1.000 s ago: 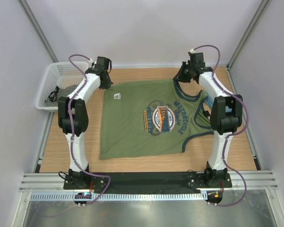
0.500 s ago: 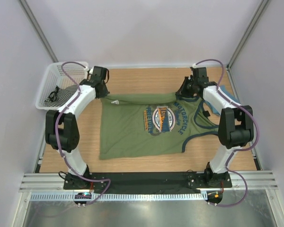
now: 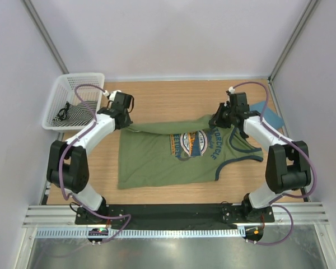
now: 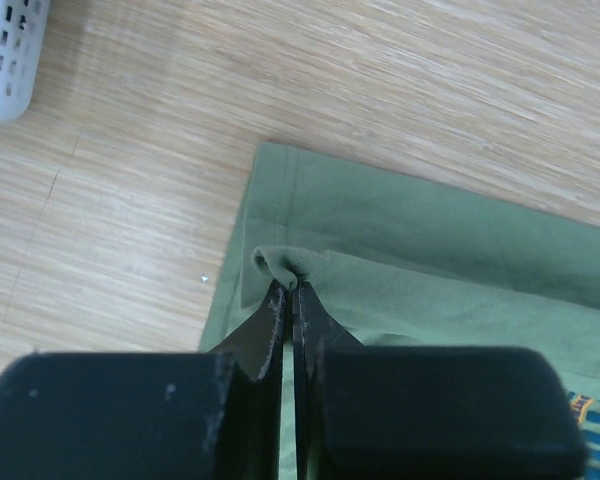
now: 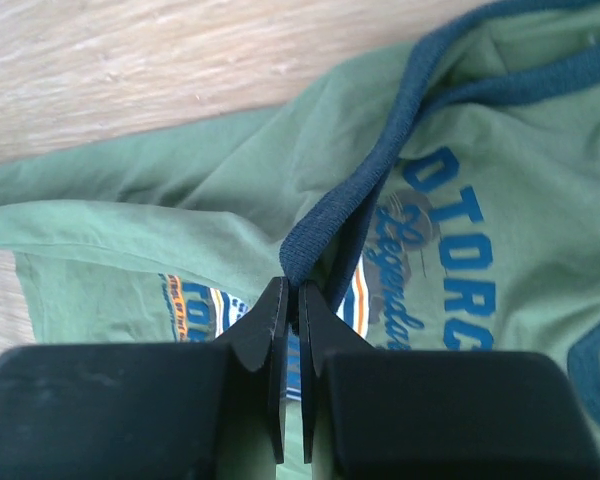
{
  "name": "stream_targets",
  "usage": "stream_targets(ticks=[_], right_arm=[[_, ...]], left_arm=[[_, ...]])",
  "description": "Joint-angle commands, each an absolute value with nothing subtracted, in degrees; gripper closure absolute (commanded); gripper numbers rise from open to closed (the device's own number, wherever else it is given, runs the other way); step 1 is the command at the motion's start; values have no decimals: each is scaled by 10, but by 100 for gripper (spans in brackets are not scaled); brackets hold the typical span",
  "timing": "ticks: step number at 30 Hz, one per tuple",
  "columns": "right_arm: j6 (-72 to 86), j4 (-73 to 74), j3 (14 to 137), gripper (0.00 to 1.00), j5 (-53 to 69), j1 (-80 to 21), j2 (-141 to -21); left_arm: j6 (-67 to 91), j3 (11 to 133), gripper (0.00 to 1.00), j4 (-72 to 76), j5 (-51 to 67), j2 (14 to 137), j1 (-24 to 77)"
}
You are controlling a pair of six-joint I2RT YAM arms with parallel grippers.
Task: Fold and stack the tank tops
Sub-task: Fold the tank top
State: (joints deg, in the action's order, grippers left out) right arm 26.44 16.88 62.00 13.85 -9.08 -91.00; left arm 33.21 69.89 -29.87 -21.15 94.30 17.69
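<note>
Across the middle of the top view, the wooden surface (image 3: 173, 92) carries the olive-green tank top (image 3: 157, 162), its hem toward the left of the frame and its straps toward the right. A second ago its upper edge was already held up near the top of the surface. That edge is now drawn down toward the frame's centre, so the lengthwise fold looks about half made, with the upper half still to be laid over the lower. The teal-blue tank top (image 3: 274, 117) lies at the right edge, partly behind the right arm, and a white basket (image 3: 59, 98) sits at upper left. The left tool (image 4: 289, 300) is clamped tight on a small pucker of the hem corner. The right tool (image 5: 291, 300) is clamped on the navy-trimmed strap. Cloth rises to each tool's tips and trails away below.
</note>
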Motion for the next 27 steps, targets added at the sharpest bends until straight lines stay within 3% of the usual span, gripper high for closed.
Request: stream_targets(ticks=[1, 13, 18, 19, 21, 23, 25, 27], right_arm=[[262, 145, 600, 99, 118, -94, -861], [281, 123, 507, 99, 101, -95, -835], [287, 109, 480, 93, 92, -93, -842], [289, 107, 470, 86, 90, -94, -844], [297, 97, 457, 84, 80, -94, -839], [305, 86, 433, 70, 77, -95, -823], [308, 76, 414, 62, 71, -94, -809], [310, 73, 404, 58, 68, -95, -786]], left_arm=[[352, 682, 100, -273, -251, 889, 187], [379, 594, 100, -276, -266, 852, 191], [393, 558, 96, -269, -253, 859, 191], [398, 553, 91, -266, -253, 859, 191], [410, 532, 85, -261, -249, 846, 191], [415, 514, 66, -246, -245, 832, 192], [422, 486, 45, -234, -249, 802, 192], [424, 462, 38, -227, -252, 768, 194]])
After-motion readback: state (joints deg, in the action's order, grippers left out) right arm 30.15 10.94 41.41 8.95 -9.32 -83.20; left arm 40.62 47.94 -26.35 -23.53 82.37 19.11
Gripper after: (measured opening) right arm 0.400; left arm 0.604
